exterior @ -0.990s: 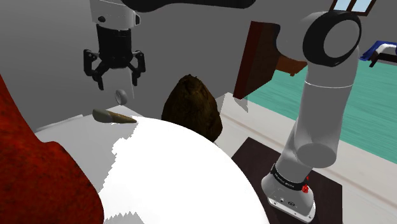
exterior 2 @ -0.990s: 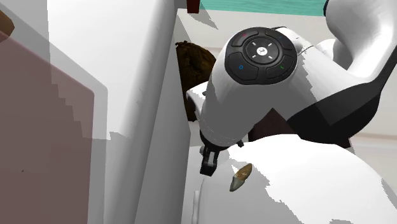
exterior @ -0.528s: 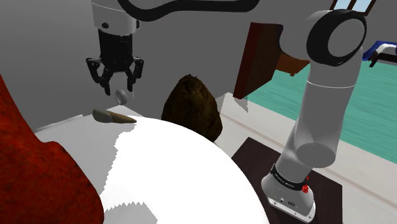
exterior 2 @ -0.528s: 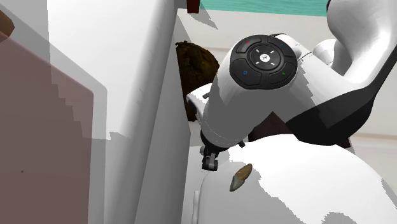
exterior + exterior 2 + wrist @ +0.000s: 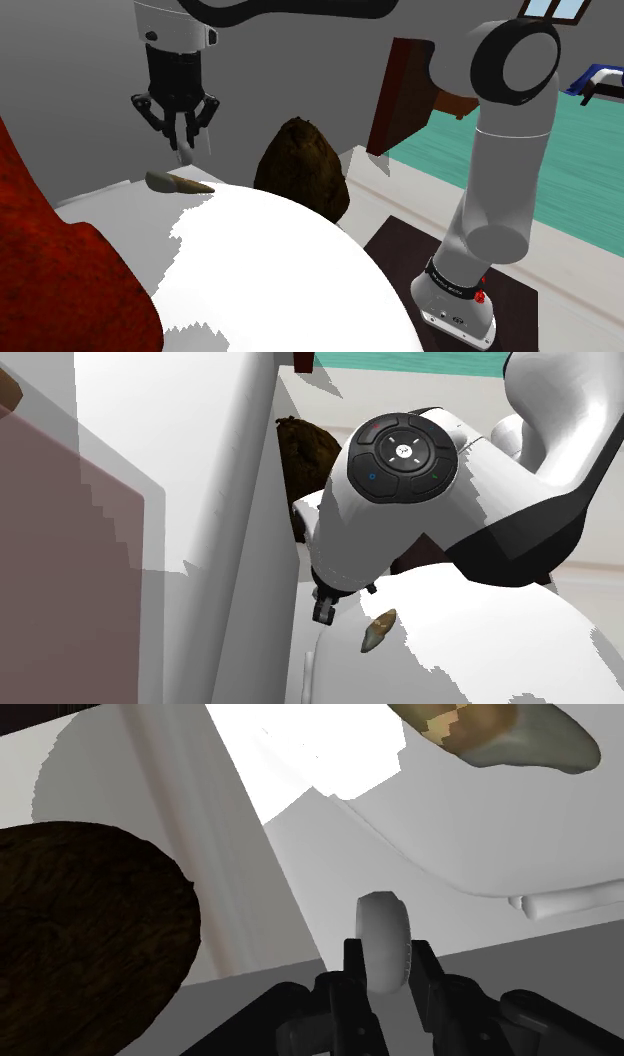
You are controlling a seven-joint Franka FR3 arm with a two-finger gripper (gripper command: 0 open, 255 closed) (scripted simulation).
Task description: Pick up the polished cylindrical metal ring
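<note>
The largest thing near the hand (image 5: 183, 140) is a big white rounded shape (image 5: 280, 280) that lies toward the stand from it. A rough dark brown lump (image 5: 303, 165) sits between the two, off to one side of the fingers. The pale counter (image 5: 105, 200) lies below the hand. On the big white shape, beyond the fingertips, rests a slim pointed thing (image 5: 500, 729), brown and grey like a shell or a stone chip.

Smallest is the ring (image 5: 383, 929) — pale grey as drawn, with no shine to speak of. It stands on its edge right between the two fingers, at their tips. In the wrist view the ring is seen edge-on. Its short axis runs across from one finger to the other, so its flat faces meet the pads.

The hand (image 5: 385, 954) looks clenched on the ring, with each finger lying against a face and no gap showing. The grip seems made, and the coming move turns on lifting straight back along the hand's own line, away from the counter.

There is no readable writing, brand or label — the dark band at the foot of the arm (image 5: 505, 150) carries marks I cannot make out.
</note>
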